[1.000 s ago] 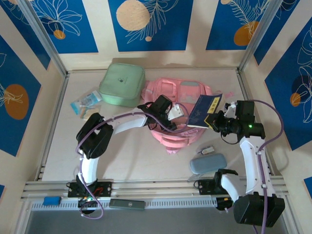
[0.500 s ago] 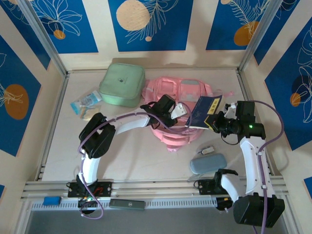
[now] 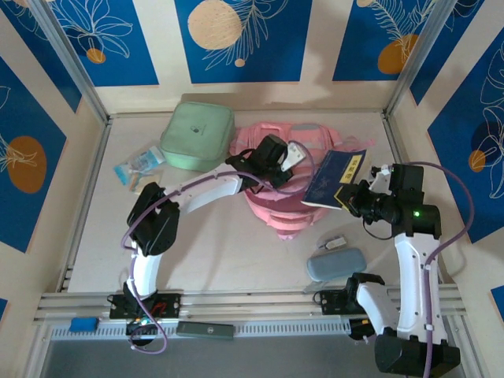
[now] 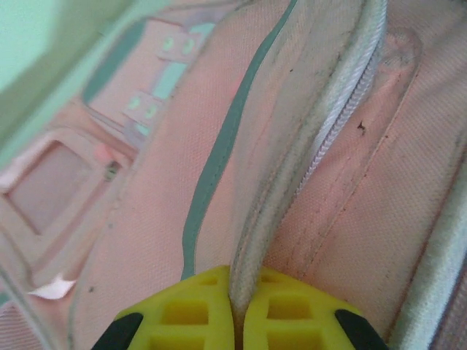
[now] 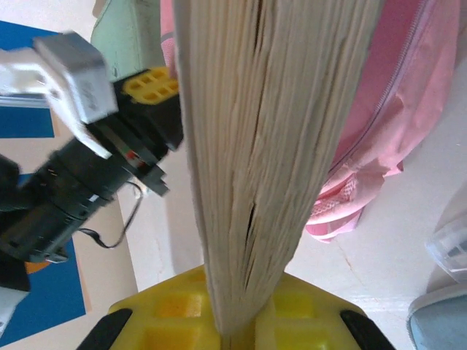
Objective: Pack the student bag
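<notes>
The pink student bag (image 3: 287, 201) lies mid-table, its pale zip edge (image 4: 292, 168) raised. My left gripper (image 3: 274, 157) reaches over the bag from the left and is shut on that zip edge, with the fabric pinched between its yellow fingers (image 4: 237, 292). At the bag's right side my right gripper (image 3: 352, 197) is shut on a dark blue book (image 3: 335, 177), held tilted with its far end over the bag. In the right wrist view the book's page edges (image 5: 270, 146) rise from the closed fingers (image 5: 235, 310), with the bag (image 5: 394, 109) behind and the left gripper (image 5: 149, 87) at the left.
A mint green square zip case (image 3: 197, 135) sits at the back left, touching the bag. Small packets (image 3: 138, 165) lie at the far left. A grey-blue pouch (image 3: 335, 264) and a small white item (image 3: 336, 242) lie near the right arm's base.
My left gripper has moved toward the back, pulling the bag's zip edge up and away. My right gripper with the book has risen slightly.
</notes>
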### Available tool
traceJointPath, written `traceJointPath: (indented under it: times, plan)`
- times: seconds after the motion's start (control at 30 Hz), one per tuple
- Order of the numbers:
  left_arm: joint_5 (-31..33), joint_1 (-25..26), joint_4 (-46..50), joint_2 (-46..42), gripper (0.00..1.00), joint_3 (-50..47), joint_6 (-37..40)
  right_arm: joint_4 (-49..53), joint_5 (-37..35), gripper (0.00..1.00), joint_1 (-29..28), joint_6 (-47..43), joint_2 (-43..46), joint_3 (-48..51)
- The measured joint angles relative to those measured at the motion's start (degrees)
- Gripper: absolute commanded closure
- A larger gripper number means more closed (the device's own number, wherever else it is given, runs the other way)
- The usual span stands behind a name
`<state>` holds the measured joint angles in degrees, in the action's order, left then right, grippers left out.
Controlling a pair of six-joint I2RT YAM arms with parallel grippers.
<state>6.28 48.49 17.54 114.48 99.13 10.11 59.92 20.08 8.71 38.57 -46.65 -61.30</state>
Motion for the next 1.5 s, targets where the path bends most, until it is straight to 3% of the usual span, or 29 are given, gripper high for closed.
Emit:
traceJointPath:
  times: [0.27, 0.53, 0.8, 1.1, 1.33, 1.5]
  plan:
    - [2.91, -1.6, 5.9, 0.07, 1.0, 10.32, -4.68, 5.75, -7.04, 1.0, 0.0, 1.77, 4.72, -1.55]
    - [1.22, -1.86, 13.16, 0.48, 1.0, 16.9, -7.32, -0.28, -3.87, 1.0, -4.04, 5.31, 4.0, 10.82]
    - [-2.58, -1.86, 18.38, 0.46, 1.0, 17.09, -8.92, -17.68, 3.19, 1.0, -14.84, 6.86, -9.94, 14.19]
    - [-3.5, -1.86, 19.41, -2.95, 1.0, 14.1, -14.21, -36.22, 9.46, 1.0, -11.19, 4.17, -27.15, 14.43]
    - [-3.5, -1.86, 19.8, -3.54, 1.0, 13.94, -16.13, -39.67, 8.76, 0.78, -8.96, 0.2, -38.64, 11.72]
    - [-3.45, -1.86, 19.8, -3.54, 1.0, 13.94, -16.28, -37.94, 6.21, 0.65, -8.26, -2.21, -39.06, 9.97]
